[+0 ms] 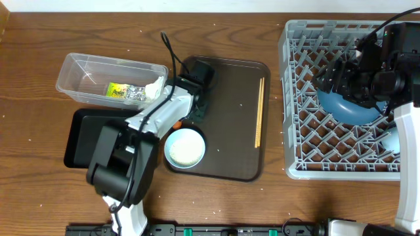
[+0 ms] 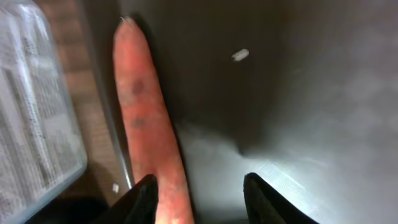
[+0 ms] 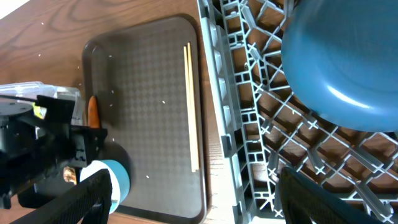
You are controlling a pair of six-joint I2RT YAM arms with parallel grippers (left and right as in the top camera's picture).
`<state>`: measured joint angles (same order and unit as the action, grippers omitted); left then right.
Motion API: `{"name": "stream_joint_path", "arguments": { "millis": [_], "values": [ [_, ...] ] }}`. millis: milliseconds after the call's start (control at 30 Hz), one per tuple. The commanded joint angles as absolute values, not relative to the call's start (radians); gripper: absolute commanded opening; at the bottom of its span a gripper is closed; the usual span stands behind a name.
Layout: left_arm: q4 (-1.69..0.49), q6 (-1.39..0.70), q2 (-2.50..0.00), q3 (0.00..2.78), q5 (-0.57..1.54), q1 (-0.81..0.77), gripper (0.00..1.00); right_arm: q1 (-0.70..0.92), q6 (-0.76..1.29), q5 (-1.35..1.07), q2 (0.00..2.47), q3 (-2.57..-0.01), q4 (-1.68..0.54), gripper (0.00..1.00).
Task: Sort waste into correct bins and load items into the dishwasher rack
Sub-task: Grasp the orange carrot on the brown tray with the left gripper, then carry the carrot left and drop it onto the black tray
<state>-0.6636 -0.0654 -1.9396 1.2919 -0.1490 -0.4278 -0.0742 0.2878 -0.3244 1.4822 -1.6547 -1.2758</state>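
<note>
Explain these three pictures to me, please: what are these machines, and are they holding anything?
Two robot arms work at a table. One picture looks down from above; the other two come from a camera on each wrist. The left gripper is open right by a carrot at the edge of the brown tray, which also carries a pale blue bowl and chopsticks. The right gripper is open and empty, over the grey rack, where a blue bowl sits. A wrapper lies in the clear tub.

Wooden table (image 1: 39, 196) with clear tub (image 1: 98, 60), black tray (image 1: 82, 137), brown serving tray (image 1: 230, 118), grey dishwasher rack (image 1: 292, 131)
</note>
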Motion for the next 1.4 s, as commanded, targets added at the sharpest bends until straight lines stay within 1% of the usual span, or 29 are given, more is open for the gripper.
{"name": "stream_joint_path", "arguments": {
  "millis": [0,167,233,433,933,1033,1167,1367],
  "values": [
    [-0.669,-0.060,-1.998,1.283,-0.174,-0.413,0.46,-0.070,0.279,-0.333,1.486,-1.657,-1.279,0.79],
    [-0.669,-0.061,-2.016,1.283,-0.174,-0.414,0.46,-0.071,0.275,-0.333,1.486,-1.657,-1.279,0.79],
    [-0.679,-0.061,-2.008,1.289,-0.174,-0.414,0.42,-0.071,0.272,-0.332,1.486,-1.657,-1.276,0.79],
    [-0.699,-0.088,-1.933,1.300,-0.196,-0.415,0.42,-0.070,0.272,-0.332,1.486,-1.657,-1.275,0.79],
    [-0.711,-0.091,-1.919,1.295,-0.246,-0.425,0.42,-0.071,0.264,-0.332,1.486,-1.657,-1.276,0.79],
    [-0.713,-0.091,-1.924,1.290,-0.291,-0.421,0.42,-0.071,0.264,-0.332,1.486,-1.657,-1.276,0.79],
    [-0.693,-0.091,-1.945,1.275,-0.250,-0.414,0.42,-0.071,0.264,-0.332,1.486,-1.657,-1.276,0.78],
    [-0.676,-0.099,-1.974,1.263,-0.119,-0.420,0.42,-0.071,0.264,-0.332,1.486,-1.657,-1.275,0.78]
  ]
}}
